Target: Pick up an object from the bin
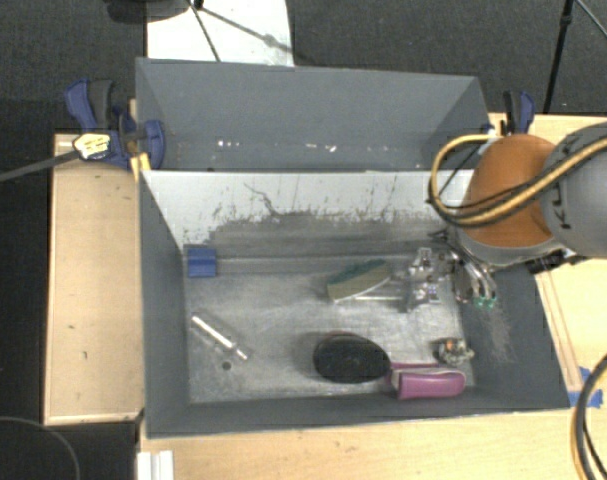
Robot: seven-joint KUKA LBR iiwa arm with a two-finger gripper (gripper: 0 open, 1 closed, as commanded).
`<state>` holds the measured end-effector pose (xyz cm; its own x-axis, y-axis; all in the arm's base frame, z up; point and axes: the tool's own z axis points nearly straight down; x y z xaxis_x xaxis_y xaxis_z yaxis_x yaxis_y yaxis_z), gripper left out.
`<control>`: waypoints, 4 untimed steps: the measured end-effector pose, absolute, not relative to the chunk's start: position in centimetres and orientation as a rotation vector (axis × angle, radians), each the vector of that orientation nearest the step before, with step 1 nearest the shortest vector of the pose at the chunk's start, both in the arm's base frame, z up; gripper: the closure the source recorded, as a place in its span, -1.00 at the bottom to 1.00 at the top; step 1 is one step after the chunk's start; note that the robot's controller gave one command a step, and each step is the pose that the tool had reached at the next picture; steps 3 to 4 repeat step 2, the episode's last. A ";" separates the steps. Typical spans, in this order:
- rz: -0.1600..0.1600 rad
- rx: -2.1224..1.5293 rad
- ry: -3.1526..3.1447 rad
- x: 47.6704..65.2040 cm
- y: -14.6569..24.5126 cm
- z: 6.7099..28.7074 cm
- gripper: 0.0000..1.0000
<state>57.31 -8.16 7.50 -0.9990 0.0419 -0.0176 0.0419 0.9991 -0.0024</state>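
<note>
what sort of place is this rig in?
Probably a robotics lab test cell: a grey metal bin holding unrelated odds like a black disc and a purple oblong, with the arm's claw inside it.

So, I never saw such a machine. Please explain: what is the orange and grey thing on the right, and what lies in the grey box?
One camera looks down on the box from above, a little from one side. The box is a metal bin. The orange and grey thing is a robot arm reaching in from the right to pick one thing out. Its metal jaws are low in the bin, close by the right end of a greenish flat piece. Whether they hold anything I cannot tell. Also in the bin: a small blue block, a pale thin stick, a black oval disc, a pink oblong thing and a tiny dark bit.
</note>
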 end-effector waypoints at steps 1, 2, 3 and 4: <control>-0.002 -0.369 3.110 57.2 -6.5 18.8 1.00; -0.004 -0.772 3.038 50.4 -6.3 26.3 1.00; -0.004 -0.772 3.038 50.4 -6.3 26.3 1.00; -0.004 -0.772 3.038 50.4 -6.3 26.3 1.00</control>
